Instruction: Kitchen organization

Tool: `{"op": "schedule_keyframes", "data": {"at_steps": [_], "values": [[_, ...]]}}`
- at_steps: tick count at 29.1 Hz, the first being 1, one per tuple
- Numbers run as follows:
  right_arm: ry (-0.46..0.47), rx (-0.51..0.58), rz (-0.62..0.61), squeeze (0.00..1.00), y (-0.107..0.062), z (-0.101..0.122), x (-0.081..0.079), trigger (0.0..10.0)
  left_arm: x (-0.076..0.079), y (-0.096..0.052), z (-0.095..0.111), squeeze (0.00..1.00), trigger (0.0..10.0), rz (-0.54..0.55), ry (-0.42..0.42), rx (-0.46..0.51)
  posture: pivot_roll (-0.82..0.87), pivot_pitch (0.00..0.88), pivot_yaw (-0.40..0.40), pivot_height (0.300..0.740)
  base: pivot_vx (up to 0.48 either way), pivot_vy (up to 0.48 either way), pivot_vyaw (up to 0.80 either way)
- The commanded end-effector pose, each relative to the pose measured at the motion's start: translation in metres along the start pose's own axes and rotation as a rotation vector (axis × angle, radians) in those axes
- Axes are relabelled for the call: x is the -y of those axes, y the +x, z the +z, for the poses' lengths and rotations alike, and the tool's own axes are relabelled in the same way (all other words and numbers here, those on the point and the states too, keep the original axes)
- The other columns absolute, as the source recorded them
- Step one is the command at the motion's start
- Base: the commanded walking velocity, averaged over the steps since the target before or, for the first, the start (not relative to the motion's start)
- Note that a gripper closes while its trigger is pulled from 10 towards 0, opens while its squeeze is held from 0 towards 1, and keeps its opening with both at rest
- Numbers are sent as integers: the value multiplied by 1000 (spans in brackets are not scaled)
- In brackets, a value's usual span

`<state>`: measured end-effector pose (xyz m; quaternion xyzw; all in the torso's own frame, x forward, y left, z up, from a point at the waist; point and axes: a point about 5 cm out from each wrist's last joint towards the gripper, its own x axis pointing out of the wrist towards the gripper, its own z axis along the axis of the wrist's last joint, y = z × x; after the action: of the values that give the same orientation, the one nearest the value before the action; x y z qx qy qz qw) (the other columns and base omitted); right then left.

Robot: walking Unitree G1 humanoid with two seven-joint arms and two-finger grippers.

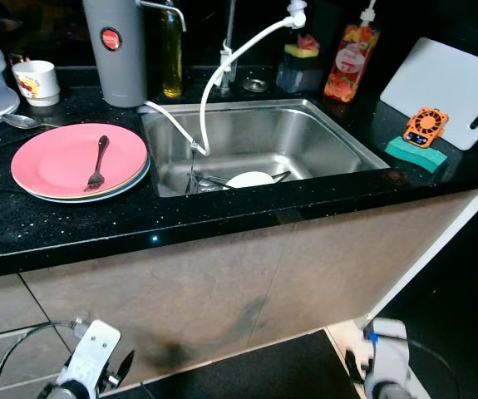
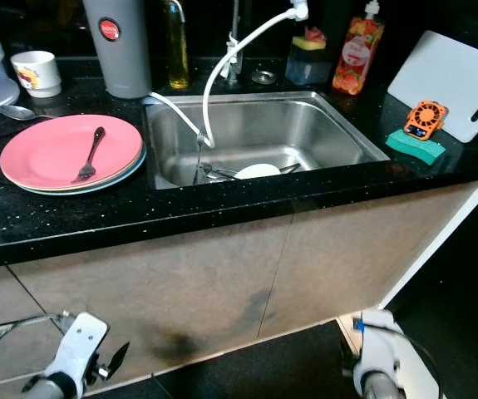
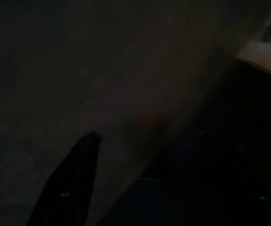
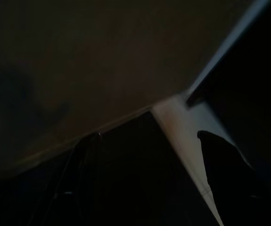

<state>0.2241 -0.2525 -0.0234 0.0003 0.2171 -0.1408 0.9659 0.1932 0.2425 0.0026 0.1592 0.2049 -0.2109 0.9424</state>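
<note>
A pink plate lies on a pale blue one on the black counter, left of the sink, and a dark fork rests on it. The steel sink holds a white bowl and some cutlery. A white faucet hose curves down into the basin. My left gripper hangs low by the cabinet front, well below the counter. My right gripper also hangs low near the floor, open and holding nothing.
At the back stand a grey jug, an oil bottle, a soap bottle and a mug. A spoon lies left. A white cutting board, orange gadget and green sponge sit right of the sink.
</note>
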Motion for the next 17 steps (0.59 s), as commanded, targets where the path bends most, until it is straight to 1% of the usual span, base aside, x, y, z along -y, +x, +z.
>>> {"op": "schedule_keyframes", "data": {"at_steps": [1,3,4,5,6,7,8,9,10,11,13,14,15,16,17], "values": [[88,38,-130,0,1,11,13,10000,1,-6,26,0,10000,-158,-16,60,130,28,-80,740,0,0,0],[144,53,-236,0,0,16,20,10000,4,-15,48,0,10000,-290,-30,107,128,28,-79,740,0,0,0],[144,53,-236,0,0,16,20,10000,4,-15,48,0,10000,-290,-30,107,128,28,-79,740,0,0,0],[191,39,-328,0,-1,15,27,10000,9,-23,66,0,10000,-410,-42,147,128,28,-79,740,0,0,0],[297,0,-476,0,-4,12,38,10000,21,-38,97,0,10000,-621,-17,211,123,26,-79,740,0,0,0],[297,0,-476,0,-4,12,38,10000,21,-38,97,0,10000,-621,-17,211,123,26,-79,740,0,0,0],[345,-22,-546,0,-6,10,43,10000,23,-43,113,0,10000,-694,6,246,123,21,-81,740,0,0,0],[345,-22,-546,0,-6,10,43,10000,23,-43,113,0,10000,-694,6,246,123,21,-81,740,0,0,0],[381,-40,-601,0,-8,9,47,10000,23,-47,125,0,10000,-746,42,274,123,21,-81,740,0,0,0],[401,-58,-665,0,-10,6,56,10000,22,-50,140,0,10000,-793,90,309,117,16,-75,740,0,0,0],[401,-58,-665,0,-10,6,56,10000,22,-50,140,0,10000,-793,90,309,117,16,-75,740,0,0,0],[413,-76,-733,0,-13,3,65,10000,19,-50,157,0,10000,-819,129,356,117,16,-75,740,0,0,0],[413,-76,-733,0,-13,3,65,10000,19,-50,157,0,10000,-819,129,356,117,16,-75,740,0,0,0],[417,-78,-791,0,-16,4,73,10000,16,-50,175,0,10000,-826,143,406,111,14,-70,740,0,0,0],[396,-30,-854,0,-20,13,85,10000,9,-46,202,0,10000,-777,125,506,101,10,-58,740,0,0,0]]}}
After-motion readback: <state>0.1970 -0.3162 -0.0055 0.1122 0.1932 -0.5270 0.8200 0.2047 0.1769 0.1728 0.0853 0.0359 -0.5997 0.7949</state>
